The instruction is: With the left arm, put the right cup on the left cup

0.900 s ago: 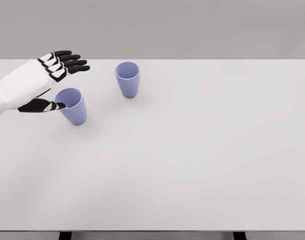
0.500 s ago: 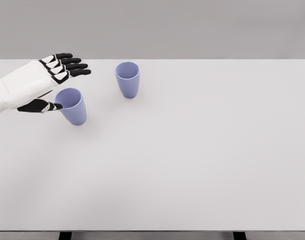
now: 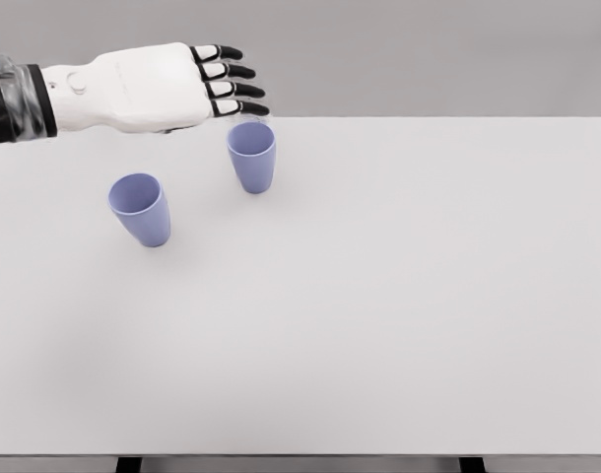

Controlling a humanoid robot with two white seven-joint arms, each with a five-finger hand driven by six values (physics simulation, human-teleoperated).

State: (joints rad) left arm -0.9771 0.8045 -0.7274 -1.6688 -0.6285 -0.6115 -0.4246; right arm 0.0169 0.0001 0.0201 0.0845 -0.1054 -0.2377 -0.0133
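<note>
2 cups [image 3: 251,156] [image 3: 141,209] upright; left hand [image 3: 158,87] open above.

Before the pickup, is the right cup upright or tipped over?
Upright: the right cup stands on its base on the table, open rim facing up.

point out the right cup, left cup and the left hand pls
Right lavender plastic cup [image 3: 252,166], head view, on its outer wall.
Left lavender plastic cup [image 3: 143,215], head view, on its outer wall.
White left hand with black fingers [image 3: 158,87], head view, on the back of the hand.
</note>
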